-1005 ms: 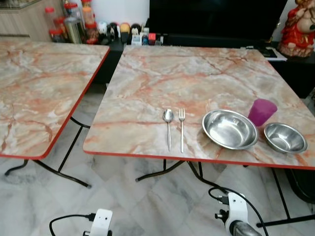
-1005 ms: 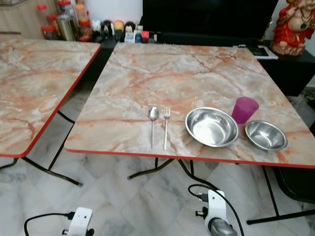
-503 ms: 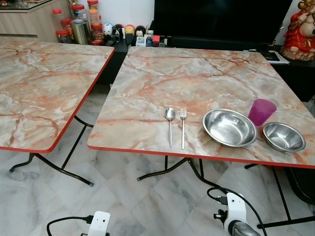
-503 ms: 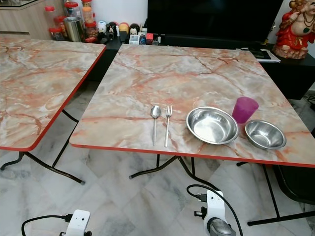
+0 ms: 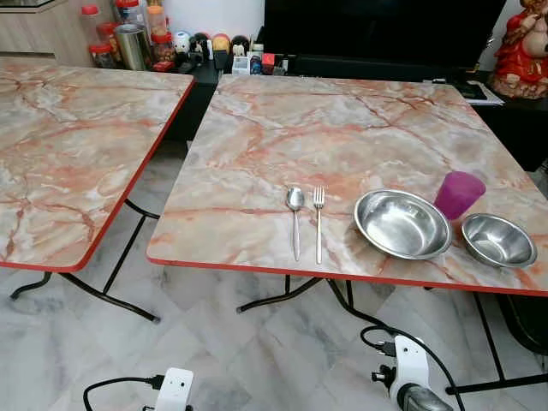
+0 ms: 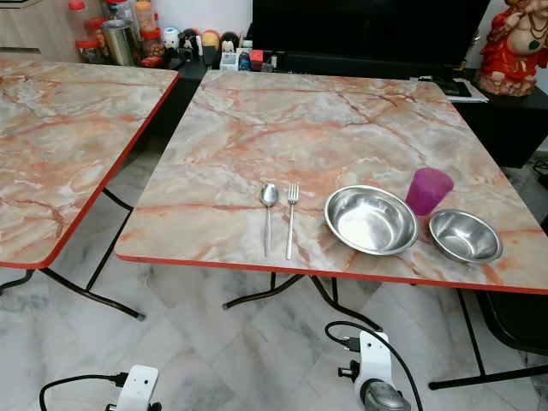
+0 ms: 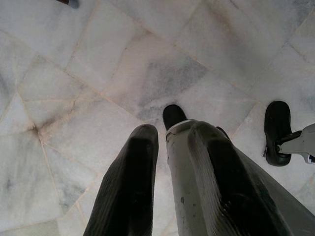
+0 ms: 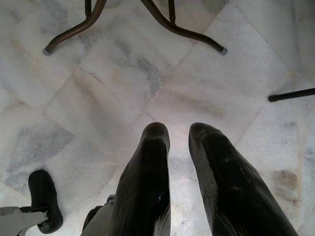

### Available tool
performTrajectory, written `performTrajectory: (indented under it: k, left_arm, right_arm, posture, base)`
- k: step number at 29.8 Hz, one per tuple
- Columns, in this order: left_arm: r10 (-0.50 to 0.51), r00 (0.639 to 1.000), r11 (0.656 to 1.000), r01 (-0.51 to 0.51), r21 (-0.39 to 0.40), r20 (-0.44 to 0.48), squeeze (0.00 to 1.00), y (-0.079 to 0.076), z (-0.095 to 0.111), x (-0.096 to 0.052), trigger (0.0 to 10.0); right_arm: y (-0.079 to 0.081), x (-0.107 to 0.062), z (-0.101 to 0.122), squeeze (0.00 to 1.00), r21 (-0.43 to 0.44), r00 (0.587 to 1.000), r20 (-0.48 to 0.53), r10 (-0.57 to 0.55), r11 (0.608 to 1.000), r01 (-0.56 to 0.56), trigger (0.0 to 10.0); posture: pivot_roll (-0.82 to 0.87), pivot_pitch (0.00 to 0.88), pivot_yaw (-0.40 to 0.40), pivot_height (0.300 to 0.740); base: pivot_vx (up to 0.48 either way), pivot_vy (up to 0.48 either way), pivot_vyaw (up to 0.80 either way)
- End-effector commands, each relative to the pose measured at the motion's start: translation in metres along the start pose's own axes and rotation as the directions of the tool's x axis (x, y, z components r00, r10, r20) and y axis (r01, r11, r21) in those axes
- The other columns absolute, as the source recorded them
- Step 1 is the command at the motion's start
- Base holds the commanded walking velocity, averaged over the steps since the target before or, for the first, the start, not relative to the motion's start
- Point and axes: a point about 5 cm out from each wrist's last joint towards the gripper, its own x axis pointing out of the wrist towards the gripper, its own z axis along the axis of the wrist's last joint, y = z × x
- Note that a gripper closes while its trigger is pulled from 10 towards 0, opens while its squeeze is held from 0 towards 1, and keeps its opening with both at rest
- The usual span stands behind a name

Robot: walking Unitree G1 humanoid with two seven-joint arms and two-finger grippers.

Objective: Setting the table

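you see the spoon (image 5: 294, 202) and fork (image 5: 318, 201) lying side by side near the tabletop (image 5: 282, 128) front edge, beside the large bowl (image 5: 402, 224), purple cup (image 5: 457, 194) and small bowl (image 5: 498, 240). both grippers hang over the floor (image 7: 88, 73), left gripper (image 7: 165, 135) and right gripper (image 8: 179, 132) fingers nearly closed, empty.

Two marble-pattern folding tables (image 5: 282, 137), red-edged, black metal legs, on grey-white marble tile floor (image 5: 214, 360). Behind: dark TV unit (image 5: 377, 34), jars (image 5: 128, 38), red figurine (image 5: 522, 51).
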Motion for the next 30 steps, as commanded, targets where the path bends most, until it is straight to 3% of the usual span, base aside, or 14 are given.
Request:
performTrajectory:
  k: [1, 30]
  left_arm:
    - [-0.009, 1.0, 1.0, 0.009, 0.001, -0.021, 0.0, -0.0015, -0.0044, -0.0006, 10.0]
    - [-0.019, 1.0, 1.0, 0.019, 0.016, -0.001, 0.0, -0.0044, 0.0012, 0.0005, 10.0]
  right_arm:
    - [-0.0024, -0.0002, -0.0006, 0.0, 0.007, 1.0, -0.008, -0.007, 1.0, 0.007, 10.0]
    - [-0.0027, -0.0002, -0.0008, 0.0, 0.005, 1.0, -0.01, -0.006, 1.0, 0.006, 10.0]
  posture:
    - [0.0, 0.061, -0.057, 0.736]
    - [0.0, 0.061, -0.057, 0.736]
  base:
    - [0.0, 0.0, 0.0]
    - [0.0, 0.0, 0.0]
